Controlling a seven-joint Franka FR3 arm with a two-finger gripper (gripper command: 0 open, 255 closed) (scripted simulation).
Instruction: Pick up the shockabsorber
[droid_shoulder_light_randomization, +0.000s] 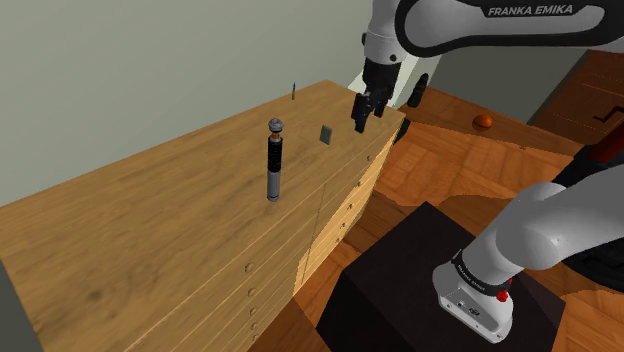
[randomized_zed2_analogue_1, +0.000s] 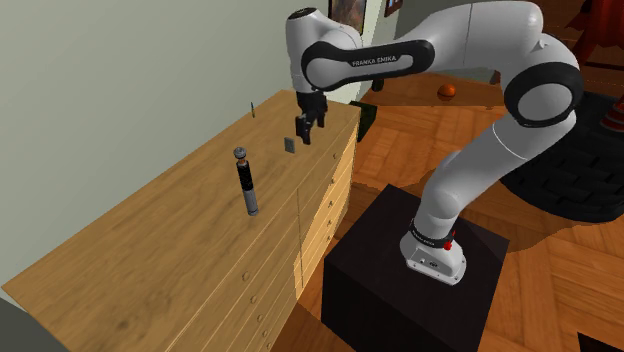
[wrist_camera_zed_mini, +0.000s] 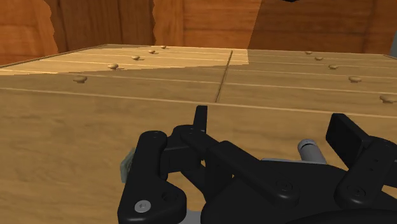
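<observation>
Overhead, hovering above one end of the worktop (droid_shoulder_light_randomization: 150, 230) with tool (droid_shoulder_light_randomization: 368, 120) spread and empty, well apart from the upright shockabsorber (droid_shoulder_light_randomization: 272, 160), probably for a clear approach.

We find the shock absorber (droid_shoulder_light_randomization: 273, 160) standing upright on the dresser (droid_shoulder_light_randomization: 150, 230), about midway along its top. Farther along, toward the shoulder view's right, a small block (droid_shoulder_light_randomization: 327, 133) stands on the same top, and a thin pin (droid_shoulder_light_randomization: 293, 92) stands at the back edge. The gripper (droid_shoulder_light_randomization: 366, 118) hangs over the far end, near the block. The stand (droid_shoulder_light_randomization: 400, 280) sits on the floor in front of the dresser.
</observation>
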